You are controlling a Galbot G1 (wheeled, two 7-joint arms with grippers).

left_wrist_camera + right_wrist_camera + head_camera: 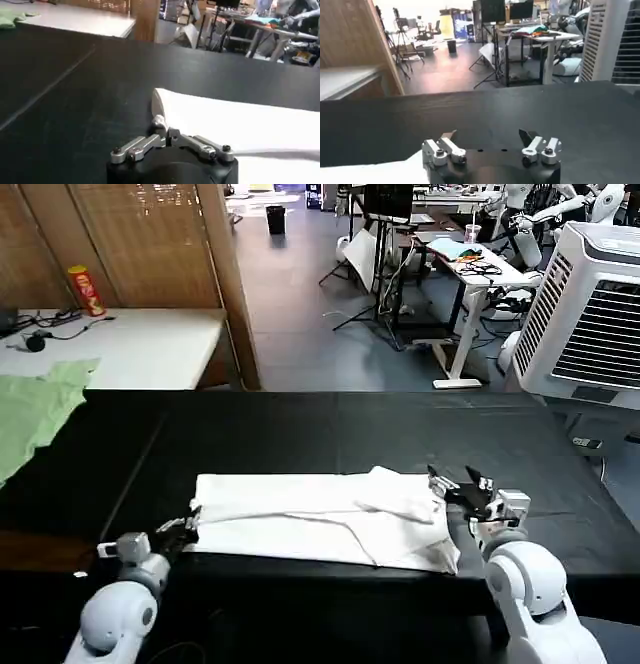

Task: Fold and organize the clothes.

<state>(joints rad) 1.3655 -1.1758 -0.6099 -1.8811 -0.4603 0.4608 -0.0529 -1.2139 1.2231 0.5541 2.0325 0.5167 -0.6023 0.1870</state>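
2 grippers at the white T-shirt (320,519): my left gripper (185,529) pinches its edge; my right gripper (462,487) hovers, fingers wide.

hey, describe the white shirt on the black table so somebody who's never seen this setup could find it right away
Start at the long black table in front of the robot. Near its front edge, between the left gripper and the right gripper, lies the T-shirt, folded into a long flat band. It is white, unlike the light green garment at the table's far left.
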